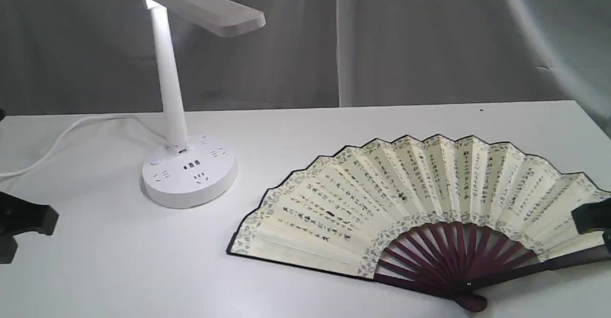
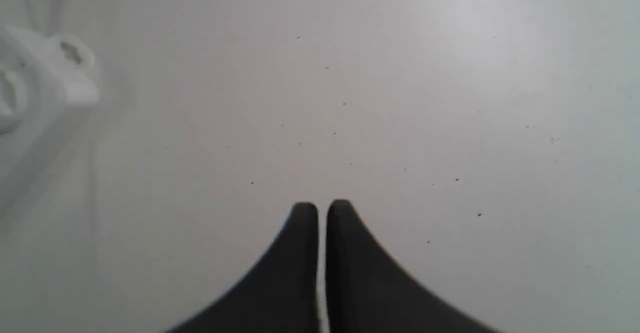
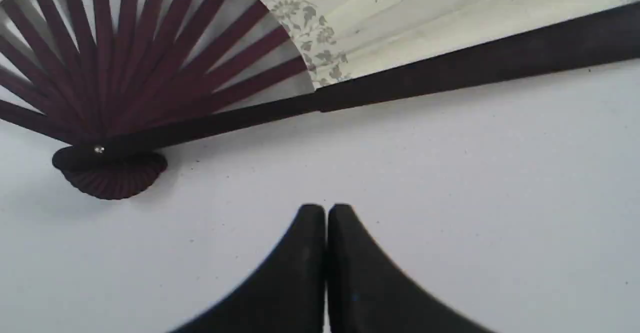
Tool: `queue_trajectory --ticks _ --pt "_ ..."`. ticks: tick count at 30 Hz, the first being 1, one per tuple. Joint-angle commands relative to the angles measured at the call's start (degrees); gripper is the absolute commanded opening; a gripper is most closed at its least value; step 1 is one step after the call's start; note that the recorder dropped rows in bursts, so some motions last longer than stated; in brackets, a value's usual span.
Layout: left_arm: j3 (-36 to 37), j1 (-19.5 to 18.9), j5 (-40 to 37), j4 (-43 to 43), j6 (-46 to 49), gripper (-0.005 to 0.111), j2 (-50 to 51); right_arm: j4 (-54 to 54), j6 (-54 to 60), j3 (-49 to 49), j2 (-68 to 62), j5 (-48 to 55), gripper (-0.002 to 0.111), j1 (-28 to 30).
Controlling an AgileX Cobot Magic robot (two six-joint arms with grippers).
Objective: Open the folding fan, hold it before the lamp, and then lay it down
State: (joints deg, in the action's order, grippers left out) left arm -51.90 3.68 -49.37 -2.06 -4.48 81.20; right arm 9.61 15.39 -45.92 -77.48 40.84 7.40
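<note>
A white table [image 1: 334, 127] fills the lower part of the frame in the exterior view, its far edge running nearly level across the picture. Behind it hangs a grey fabric backdrop [image 1: 453, 36], softly creased, with a paler vertical strip [image 1: 344, 41] at centre. A blurred pale band [image 1: 549, 50] curves down the upper right corner. The light is even and diffuse. Seen close in the left wrist view, the tabletop shows scattered dark specks [image 2: 456, 179] and a soft bright patch [image 2: 470, 13] at upper right.

A white table [image 1: 119, 260], flecked with tiny dark specks, stands before a grey draped backdrop [image 1: 429, 36].
</note>
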Motion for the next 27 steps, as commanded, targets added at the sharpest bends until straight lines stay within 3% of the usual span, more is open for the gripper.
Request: queue_trajectory --ticks 1,6,10,27 --pt "-0.36 1.87 1.80 -0.07 0.67 0.000 -0.31 2.12 3.79 -0.16 0.51 -1.08 0.000 -0.14" --pt "-0.36 2.19 2.96 0.02 1.88 0.000 -0.31 1.66 4.29 -0.16 0.51 -0.62 0.000 -3.49" --pt "-0.36 2.19 3.11 0.02 1.88 0.000 -0.31 -3.73 -1.48 -0.16 0.51 -0.89 0.000 -5.98" --pt "-0.36 2.19 2.89 0.18 1.88 0.000 -0.63 -7.87 -8.62 -0.16 0.51 -0.13 0.000 -5.98"
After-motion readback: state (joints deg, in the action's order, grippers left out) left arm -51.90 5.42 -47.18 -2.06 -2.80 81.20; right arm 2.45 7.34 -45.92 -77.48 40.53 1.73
